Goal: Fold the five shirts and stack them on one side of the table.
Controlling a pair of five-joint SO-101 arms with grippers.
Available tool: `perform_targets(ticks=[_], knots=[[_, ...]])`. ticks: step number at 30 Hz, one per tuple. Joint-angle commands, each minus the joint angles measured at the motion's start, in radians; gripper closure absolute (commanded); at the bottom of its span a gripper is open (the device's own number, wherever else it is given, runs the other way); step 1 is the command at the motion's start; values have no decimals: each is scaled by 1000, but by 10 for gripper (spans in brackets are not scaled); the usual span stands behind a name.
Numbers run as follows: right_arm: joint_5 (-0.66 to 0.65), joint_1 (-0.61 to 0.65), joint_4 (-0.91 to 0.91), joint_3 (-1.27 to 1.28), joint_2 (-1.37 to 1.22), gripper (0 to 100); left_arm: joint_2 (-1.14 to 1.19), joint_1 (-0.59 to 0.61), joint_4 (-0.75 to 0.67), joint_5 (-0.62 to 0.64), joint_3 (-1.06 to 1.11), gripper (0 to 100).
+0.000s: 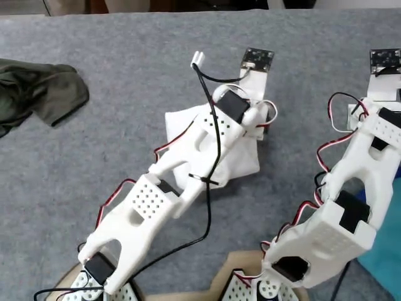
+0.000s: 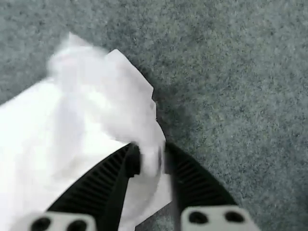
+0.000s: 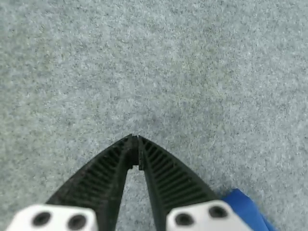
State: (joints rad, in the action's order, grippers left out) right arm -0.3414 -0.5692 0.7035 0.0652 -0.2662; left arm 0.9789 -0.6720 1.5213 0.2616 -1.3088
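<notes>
On the grey felt-covered table [image 1: 125, 94], the crumpled white cotton shirt [image 1: 241, 160] lies mid-table with the black-fingered left gripper [image 2: 151, 161] opening slightly around a fold at its edge, while the right gripper [image 3: 135, 144], pinched together on nothing, hangs well apart over bare felt.

A white shirt [image 1: 243, 162] lies bunched mid-table (one corner lifted), a dark green shirt [image 1: 37, 94] crumpled far left.

The left arm [image 1: 147, 200] and right arm [image 1: 326, 238] are cased in holed white shells; red and black cables [image 1: 209, 207] are strung behind their black ribbed pincers [image 3: 135, 139].
</notes>
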Motion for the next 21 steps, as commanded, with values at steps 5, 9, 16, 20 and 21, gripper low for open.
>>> perform_targets(ticks=[5,9,16,20,21], knots=[[-40,30,49,-45,7,992,-22,84,55,54,-55,818],[-78,99,133,-48,42,993,-15,281,98,49,-61,822],[-161,320,371,-53,188,993,-12,514,144,17,-52,836],[-210,510,512,-84,268,993,-12,539,163,-28,-51,933],[-207,564,532,-85,271,993,-12,551,163,-40,-51,953]])
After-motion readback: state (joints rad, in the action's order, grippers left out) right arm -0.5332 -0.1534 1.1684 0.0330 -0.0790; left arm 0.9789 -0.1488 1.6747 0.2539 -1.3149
